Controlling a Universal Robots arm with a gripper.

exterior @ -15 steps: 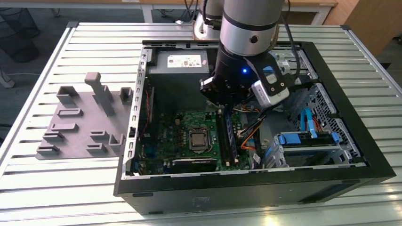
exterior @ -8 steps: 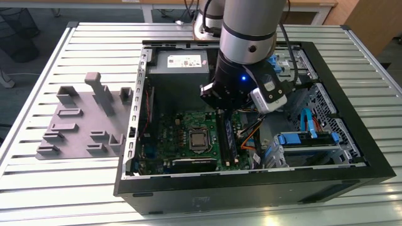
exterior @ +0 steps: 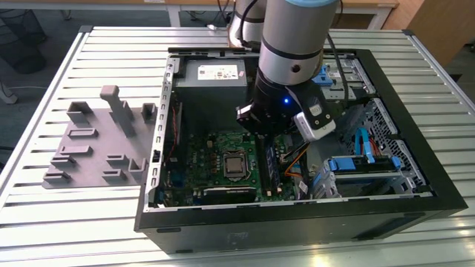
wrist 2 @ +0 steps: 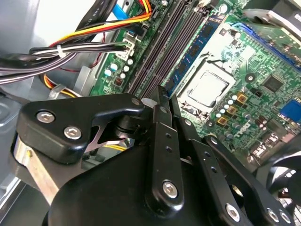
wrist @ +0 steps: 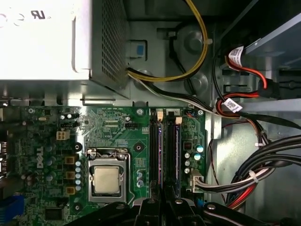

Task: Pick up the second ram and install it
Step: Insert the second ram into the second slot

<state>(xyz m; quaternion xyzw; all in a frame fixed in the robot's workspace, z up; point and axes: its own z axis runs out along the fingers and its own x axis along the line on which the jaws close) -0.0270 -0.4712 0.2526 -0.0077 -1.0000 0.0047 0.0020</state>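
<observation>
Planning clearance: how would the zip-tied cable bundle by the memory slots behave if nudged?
The cable bundle likely flexes aside: its thin wires sag in loose curves. It probably springs back, being tied and plugged into the motherboard.

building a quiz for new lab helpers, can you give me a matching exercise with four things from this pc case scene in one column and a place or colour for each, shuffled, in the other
Things:
1. processor
2. grey plastic tray
3. power supply box
4. claw

Places or colours:
A. on the slatted table outside the case, at the exterior view's left
B. silver square in a socket on the green board
C. black, right above the long memory slots
D. pale box with a white label at the far end of the case

Pairs: 1-B, 2-A, 3-D, 4-C
</observation>
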